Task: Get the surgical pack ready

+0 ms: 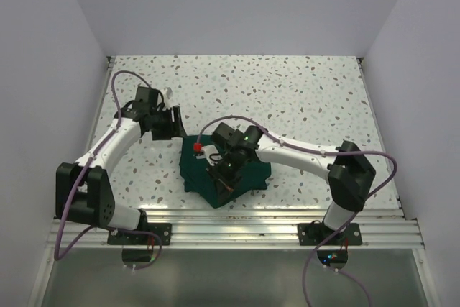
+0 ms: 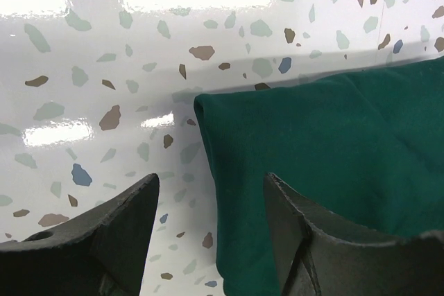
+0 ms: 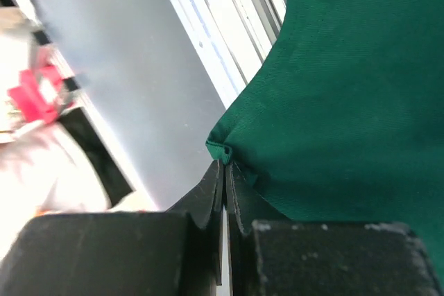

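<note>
The surgical pack (image 1: 194, 174) is a dark green cloth bundle lying near the table's front middle. My right gripper (image 1: 224, 169) hangs over it, shut on a hemmed corner of the cloth. In the right wrist view that corner sticks out just past the closed tips of the right gripper (image 3: 225, 164), and the green cloth (image 3: 347, 88) spreads beyond it, lifted. My left gripper (image 1: 171, 123) stands open at the pack's far left. In the left wrist view the left gripper (image 2: 211, 178) straddles a folded edge of the cloth (image 2: 326, 143), gripping nothing.
A speckled white table (image 1: 287, 91) is enclosed by white walls on three sides. A metal rail (image 1: 237, 224) runs along the near edge, also seen as the rail (image 3: 208, 32) in the right wrist view. A red part (image 1: 196, 146) sits on the right wrist.
</note>
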Available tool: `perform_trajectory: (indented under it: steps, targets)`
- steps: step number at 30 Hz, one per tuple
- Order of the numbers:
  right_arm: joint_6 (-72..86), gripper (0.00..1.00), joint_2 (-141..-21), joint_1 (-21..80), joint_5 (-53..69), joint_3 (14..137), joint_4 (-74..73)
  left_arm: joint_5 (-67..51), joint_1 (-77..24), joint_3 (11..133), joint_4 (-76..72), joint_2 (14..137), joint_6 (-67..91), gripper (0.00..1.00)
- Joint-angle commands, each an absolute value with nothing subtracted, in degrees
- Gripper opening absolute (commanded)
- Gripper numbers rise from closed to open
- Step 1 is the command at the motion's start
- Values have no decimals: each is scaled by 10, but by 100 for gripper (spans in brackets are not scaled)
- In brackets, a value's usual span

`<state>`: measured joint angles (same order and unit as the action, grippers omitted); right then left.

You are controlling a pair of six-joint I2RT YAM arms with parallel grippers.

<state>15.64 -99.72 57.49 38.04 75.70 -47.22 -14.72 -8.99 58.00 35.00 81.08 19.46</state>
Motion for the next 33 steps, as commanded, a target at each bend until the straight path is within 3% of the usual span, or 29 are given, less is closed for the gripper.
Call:
perform_trajectory:
  steps: [1,6,10,16,19,20,24,27,29,33]
  targets:
    - [142,0,-948,577,310,773,-525,-145,-83,608,352,821,172,65]
    - [176,0,-889,584,281,750,-505,-151,-83,596,346,825,171,65]
    - [187,0,-910,585,339,673,-479,-157,-83,588,341,833,172,65]
    - [175,5,-964,585,396,685,-458,-158,-83,588,349,831,170,65]
    - [156,18,-977,584,356,719,-492,-150,-83,593,358,831,166,65]
    - [157,39,-956,580,323,726,-506,-147,-83,594,362,832,164,65]
    - [194,70,-890,517,196,758,-529,-114,-82,593,388,843,165,61]
    - [235,72,-852,430,115,771,-545,-77,-82,586,403,839,175,55]
    - [252,68,-846,370,69,772,-553,-56,-82,589,417,838,182,46]
    - [258,45,-880,300,4,793,-589,-48,-82,591,446,846,198,21]
